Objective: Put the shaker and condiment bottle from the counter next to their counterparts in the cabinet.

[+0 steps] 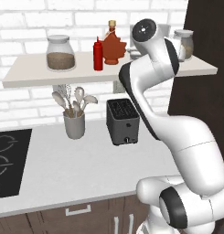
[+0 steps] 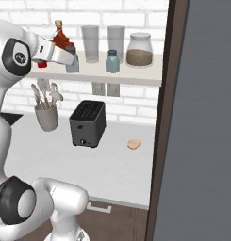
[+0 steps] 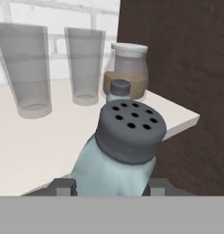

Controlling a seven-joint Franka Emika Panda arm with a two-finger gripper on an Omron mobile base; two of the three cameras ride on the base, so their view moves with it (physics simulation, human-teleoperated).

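Note:
My gripper [image 3: 109,185] is shut on the shaker [image 3: 122,146], a pale blue-grey body with a grey holed cap, tilted over the front edge of the cabinet shelf [image 3: 31,137]. From the right base, the gripper [image 2: 70,62] holds the shaker [image 2: 73,63] at shelf level, left of the twin shaker [image 2: 112,61], which also stands just behind the held one [image 3: 119,90]. The red condiment bottle [image 1: 98,55] stands on the shelf [image 1: 49,75] beside the maple-leaf syrup bottle [image 1: 114,45]. My arm hides the shaker in the left base view.
Two tall clear glasses [image 3: 24,68] [image 3: 84,64] and a lidded jar [image 3: 128,68] stand at the back of the shelf, another jar [image 1: 61,52] at its left. A dark wall [image 2: 202,117] bounds the right. Below, a toaster [image 1: 122,121] and utensil holder [image 1: 74,123] sit on the counter.

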